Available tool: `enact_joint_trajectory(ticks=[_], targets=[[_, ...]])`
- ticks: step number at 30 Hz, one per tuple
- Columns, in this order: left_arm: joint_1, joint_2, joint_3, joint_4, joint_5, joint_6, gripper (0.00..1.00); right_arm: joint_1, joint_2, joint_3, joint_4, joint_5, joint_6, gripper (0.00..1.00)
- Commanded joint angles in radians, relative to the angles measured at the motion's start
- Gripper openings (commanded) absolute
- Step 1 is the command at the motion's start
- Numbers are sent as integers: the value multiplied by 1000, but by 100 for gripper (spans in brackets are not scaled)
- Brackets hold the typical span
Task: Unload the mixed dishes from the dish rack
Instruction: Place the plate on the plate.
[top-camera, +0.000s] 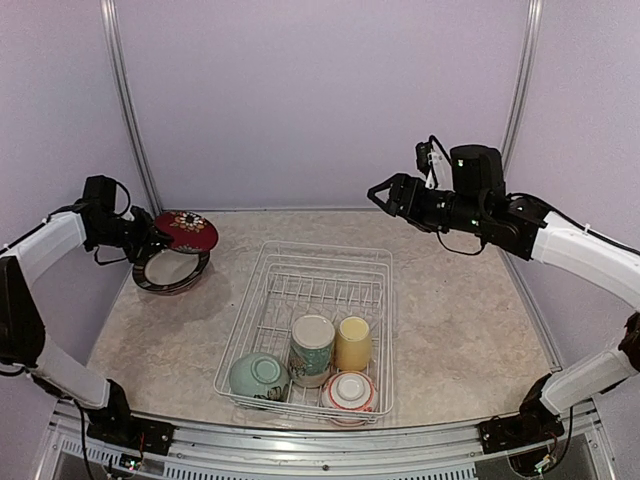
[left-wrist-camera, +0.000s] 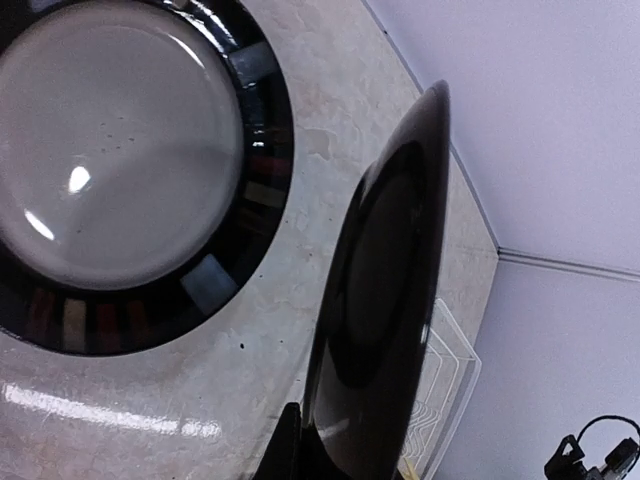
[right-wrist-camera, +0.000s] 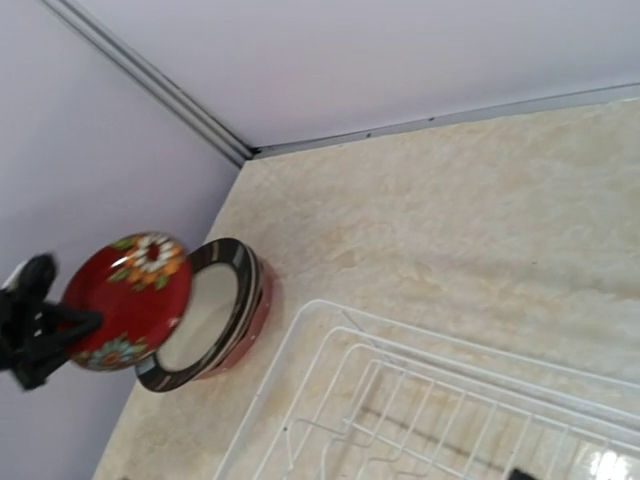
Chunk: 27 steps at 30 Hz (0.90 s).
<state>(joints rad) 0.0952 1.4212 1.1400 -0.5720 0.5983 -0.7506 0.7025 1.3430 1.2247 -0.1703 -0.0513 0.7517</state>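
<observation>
The left gripper is clamped tight on the left rim of the red plate. It holds the plate tilted, face up, just above the dark-rimmed plate, which lies flat on the bench at far left, apart from the rack. A rim hold makes sense here: it leaves the underside free, so the plate can be lowered onto the one below. The left wrist view shows that dark glossy underside edge-on, right of the dark-rimmed plate's pale centre, with a gap between the two. A stack seems to be forming there (the right wrist view shows a reddish edge under the dark-rimmed plate, though I cannot tell what it belongs to), which would keep the flat ware in one pile. The right gripper hangs high over the far right of the bench, jaws apart with nothing in them. It is probably held up and back to be clear of the left arm and ready to reach down. The dishes not yet unloaded sit grouped at the near end of the rack: green bowl at left, seemingly upside down, mug and yellow cup side by side, and red-and-white bowl nearest. The far slots hold no plates.
</observation>
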Motion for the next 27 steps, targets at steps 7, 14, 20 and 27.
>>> enact_joint_trajectory(ticks=[7,14,20,27], targets=[[166,-116,-105,45,-59,-105,0,-15,-35,-52,-14,-10,-20,77],[172,-18,-64,83,-62,-148,5,-14,-106,-106,-28,30,-21,77],[173,51,-44,114,-93,-146,5,-14,-188,-147,-60,93,-31,78],[171,148,-28,149,-87,-132,3,-14,-250,-176,-90,145,-41,79]])
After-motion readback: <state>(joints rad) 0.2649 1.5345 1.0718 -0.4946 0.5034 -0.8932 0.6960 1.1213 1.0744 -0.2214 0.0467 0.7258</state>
